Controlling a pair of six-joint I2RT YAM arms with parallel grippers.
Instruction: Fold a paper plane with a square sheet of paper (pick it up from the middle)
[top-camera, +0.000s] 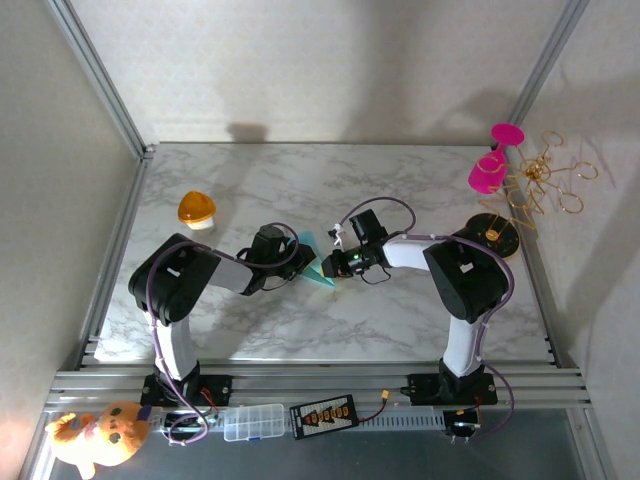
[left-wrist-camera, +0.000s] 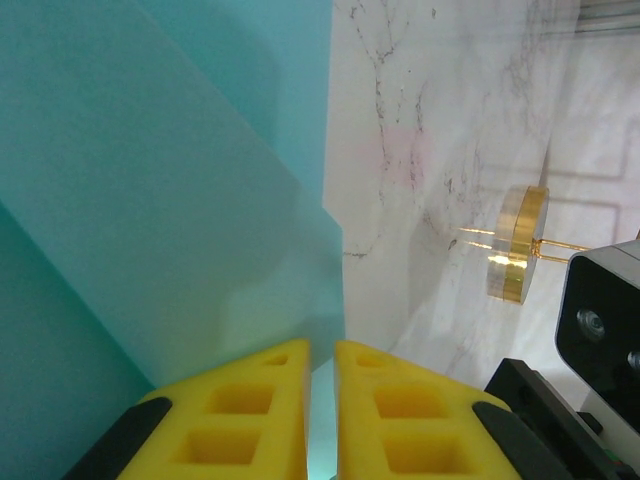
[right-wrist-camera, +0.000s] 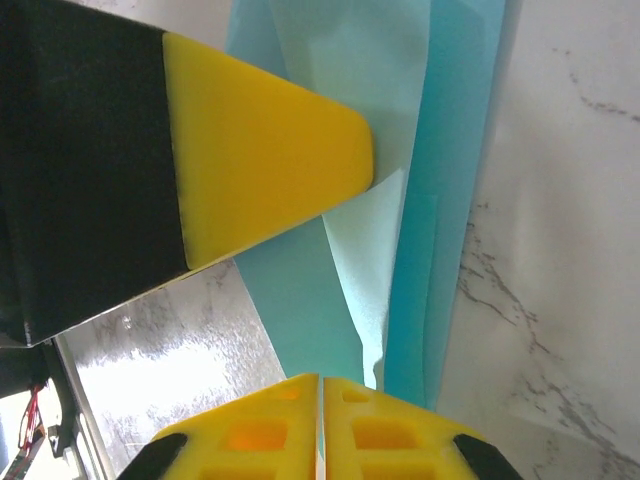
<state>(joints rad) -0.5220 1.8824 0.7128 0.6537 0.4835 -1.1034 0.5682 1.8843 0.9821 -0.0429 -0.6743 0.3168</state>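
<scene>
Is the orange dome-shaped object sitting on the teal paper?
No, the orange dome-shaped object stands on the marble tabletop, apart from the teal paper.

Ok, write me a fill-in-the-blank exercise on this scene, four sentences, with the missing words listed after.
1. The left tool and the right tool are both shut on the teal ____.
2. The orange dome sits on the side of the ____ arm.
3. The pink goblet stands by the table's far ____ corner.
4. The fingers of both tools are ____ in colour.
Missing words: paper; left; right; yellow.
</scene>
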